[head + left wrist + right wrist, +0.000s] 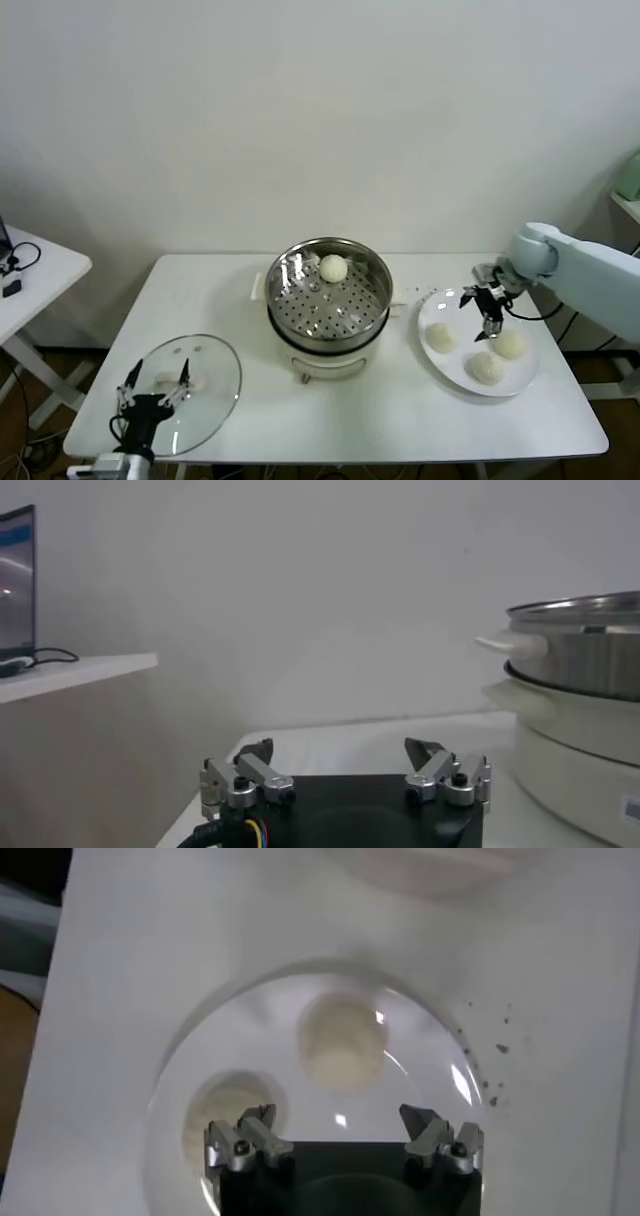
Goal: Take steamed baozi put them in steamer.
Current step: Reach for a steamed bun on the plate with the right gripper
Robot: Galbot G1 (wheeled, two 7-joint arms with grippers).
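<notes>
left gripper [155,385] was parked over glass lid [205,385], fingers spread | right gripper [487,303] was held above plate [432,312], fingers spread, empty | three baozi [486,368] were on plate | one bun [333,268] was in steamer [300,262]

Steamer [580,670] cut off by left wrist view's edge, inside hidden. Third baozi [222,1123] partly hidden behind right hand [340,1133]. Dark specks [490,1063] on surface too small to identify.
</notes>
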